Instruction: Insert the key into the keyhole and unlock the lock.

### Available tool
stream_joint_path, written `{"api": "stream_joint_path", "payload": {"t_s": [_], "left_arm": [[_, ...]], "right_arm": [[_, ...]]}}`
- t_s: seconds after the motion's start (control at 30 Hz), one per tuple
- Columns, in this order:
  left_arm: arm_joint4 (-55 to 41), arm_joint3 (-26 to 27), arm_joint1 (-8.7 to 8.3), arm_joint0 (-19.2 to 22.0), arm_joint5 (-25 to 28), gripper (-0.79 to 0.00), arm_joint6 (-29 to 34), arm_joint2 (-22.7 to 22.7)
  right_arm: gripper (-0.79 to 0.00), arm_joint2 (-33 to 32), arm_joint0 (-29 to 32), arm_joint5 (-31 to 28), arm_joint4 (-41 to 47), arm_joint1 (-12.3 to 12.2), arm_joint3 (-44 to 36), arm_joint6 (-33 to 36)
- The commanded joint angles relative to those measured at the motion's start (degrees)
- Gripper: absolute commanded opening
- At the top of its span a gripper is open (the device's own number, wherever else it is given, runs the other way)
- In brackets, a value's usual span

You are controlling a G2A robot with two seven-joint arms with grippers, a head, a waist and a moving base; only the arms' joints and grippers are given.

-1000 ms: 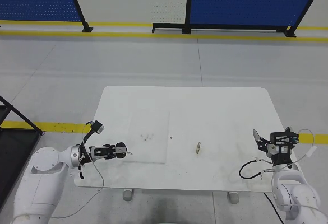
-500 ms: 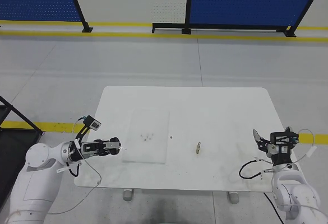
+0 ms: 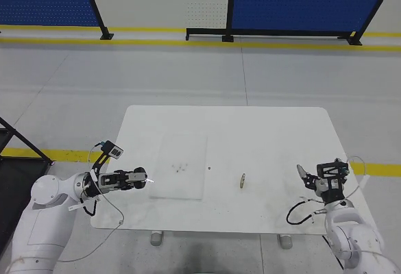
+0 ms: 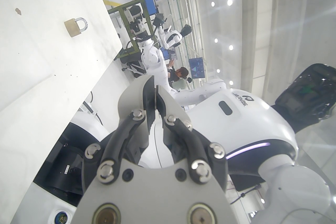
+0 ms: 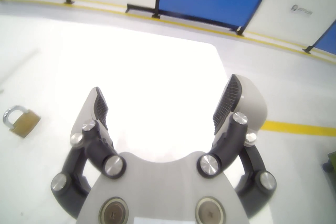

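On the white table (image 3: 269, 137), the brass padlock (image 3: 242, 181) stands upright in the lower middle of the top view. It is just right of a pale rectangular sheet (image 3: 179, 168) and rests directly on the bare tabletop. It sits between the 2 arms, well apart from both and somewhat nearer the one at the lower right. The left gripper (image 4: 155, 83) hovers at the lower left of the top view, over the table's left edge and beside the sheet's left border, pointing toward the padlock. Its 2 fingers (image 4: 172, 104) are pinched almost together. A thin pale sliver stands edge-on in the slit between them and appears to be the key (image 4: 156, 97), though its shape is too slim to make out fully. In the left wrist view the padlock lies at the upper left, its silver shackle pointing up from the brass body. The right gripper (image 5: 165, 88) sits at the lower right of the top view, above the table near its right edge. Its 2 ribbed fingers (image 5: 227, 101) are spread wide with nothing between them. In the right wrist view the padlock lies at the left edge of the frame, well clear of those fingers.
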State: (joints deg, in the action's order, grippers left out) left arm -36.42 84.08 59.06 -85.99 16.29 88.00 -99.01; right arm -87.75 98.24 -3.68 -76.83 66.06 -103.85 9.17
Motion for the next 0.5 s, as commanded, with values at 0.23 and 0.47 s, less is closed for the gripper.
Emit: {"api": "stream_joint_path", "payload": {"t_s": [0.23,0.47], "left_arm": [[0.00,0.00,0.00,0.00,0.00,-0.785,0.00,0.00],[0.00,0.00,0.00,0.00,0.00,-0.785,0.00,0.00]], "right_arm": [[0.000,6.88,-4.30,-1.06,4.53,0.81,-2.64,17.00],[0.000,11.11,-10.87,-0.38,8.08,1.45,-4.08,28.92]]}}
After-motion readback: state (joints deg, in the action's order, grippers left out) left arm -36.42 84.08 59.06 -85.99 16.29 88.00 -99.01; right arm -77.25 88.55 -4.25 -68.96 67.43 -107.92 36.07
